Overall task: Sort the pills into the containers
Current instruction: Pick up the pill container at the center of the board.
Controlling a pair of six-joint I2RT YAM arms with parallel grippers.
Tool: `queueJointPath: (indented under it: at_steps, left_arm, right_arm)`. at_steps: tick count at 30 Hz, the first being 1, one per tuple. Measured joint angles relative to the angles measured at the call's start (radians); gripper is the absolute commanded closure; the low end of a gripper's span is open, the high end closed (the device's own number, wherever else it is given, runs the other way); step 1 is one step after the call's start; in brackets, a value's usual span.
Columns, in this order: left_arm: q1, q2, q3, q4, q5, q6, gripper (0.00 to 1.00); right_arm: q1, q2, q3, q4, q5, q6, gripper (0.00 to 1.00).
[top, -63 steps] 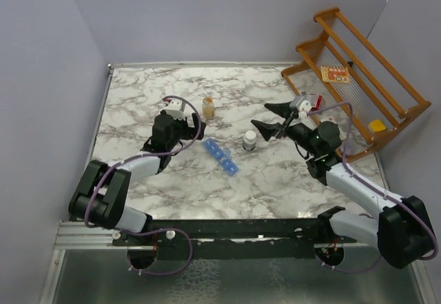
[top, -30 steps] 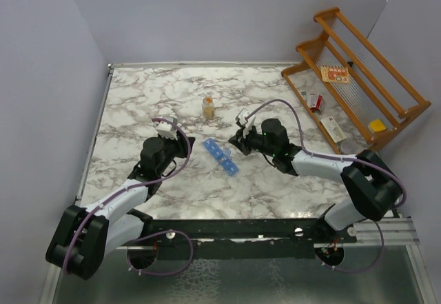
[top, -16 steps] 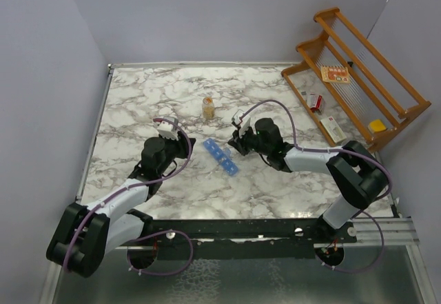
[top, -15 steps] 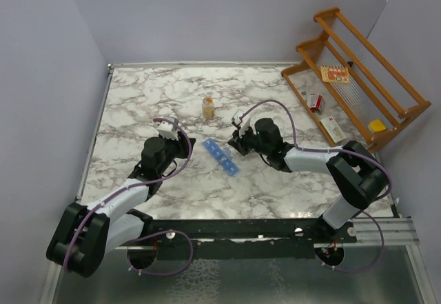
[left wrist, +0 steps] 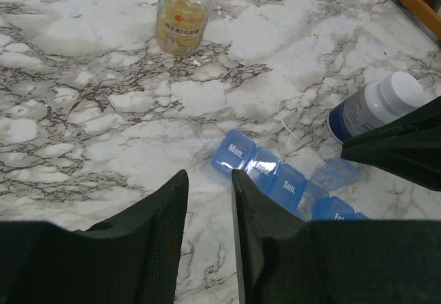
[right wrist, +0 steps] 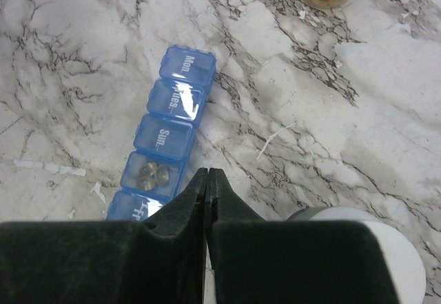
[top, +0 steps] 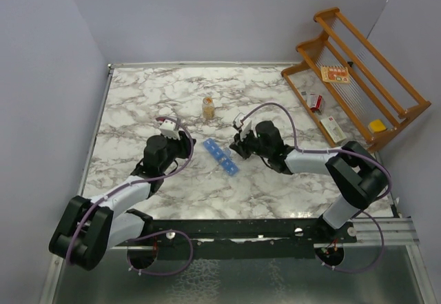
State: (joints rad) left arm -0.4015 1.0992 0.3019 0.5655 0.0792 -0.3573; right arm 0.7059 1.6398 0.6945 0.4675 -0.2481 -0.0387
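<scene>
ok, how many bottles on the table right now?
2. An amber pill bottle stands past the Mon end of the blue pill organizer; a dark blue white-capped bottle sits to the organizer's right, visible only in the wrist views.

The right gripper point(top: 234, 145) has swung left from beside the wooden rack point(top: 358, 76) and dropped low next to the containers point(top: 220, 156), its jaws gone from spread to pressed together. The left gripper point(top: 180, 140) drew back nearward (then edged right again), narrowing a lot.
</scene>
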Motion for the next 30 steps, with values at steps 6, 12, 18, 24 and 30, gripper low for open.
queueJointPath:
  at_steps: [6,12,18,24,30]
  left_arm:
    - [-0.030,0.099,0.044,0.002,0.032,0.023,0.75]
    - [-0.091,0.216,0.084,0.027,0.049,0.053,0.78]
    - [-0.103,0.267,0.114,0.046,0.079,0.053,0.77]
    - [-0.111,0.302,0.127,0.058,0.096,0.048,0.77]
    - [-0.116,0.356,0.150,0.056,0.097,0.031,0.77]
  right_arm:
    - [0.000,0.000,-0.017,0.005,-0.011,0.008,0.99]
    - [0.006,-0.011,-0.032,0.006,-0.031,0.010,0.99]
    - [0.018,-0.026,-0.032,0.010,-0.045,0.009,0.99]
    - [0.029,-0.026,-0.032,0.019,-0.062,0.010,0.99]
    - [0.049,-0.024,-0.032,0.027,-0.072,0.009,0.99]
